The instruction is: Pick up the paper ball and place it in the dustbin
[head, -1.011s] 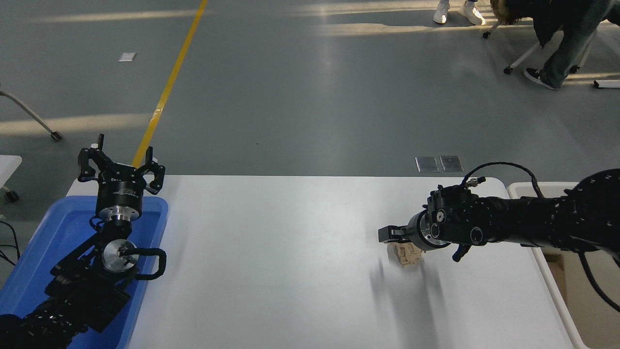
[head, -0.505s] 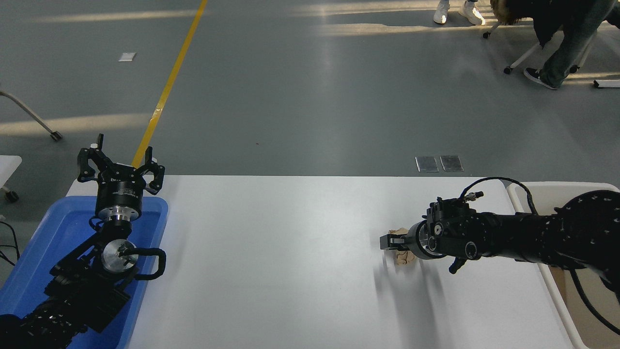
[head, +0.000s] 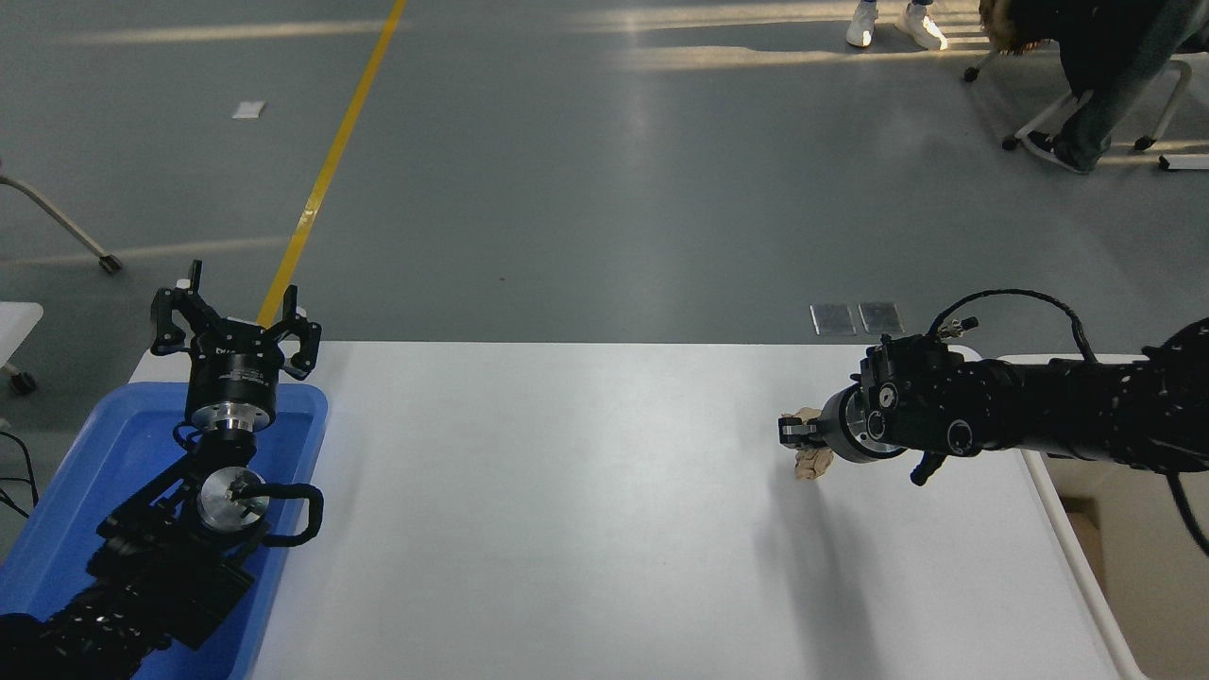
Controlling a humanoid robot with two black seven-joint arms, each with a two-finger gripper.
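No writing can be read. The right hand (head: 800, 434) holds the 1 paper ball (head: 810, 460) tight, now lifted above the counter (head: 567, 510) and nearer the 1 dustbin (head: 1124, 529) than before. The left hand (head: 234, 326) stays spread wide over the 1 blue tray (head: 85, 491).
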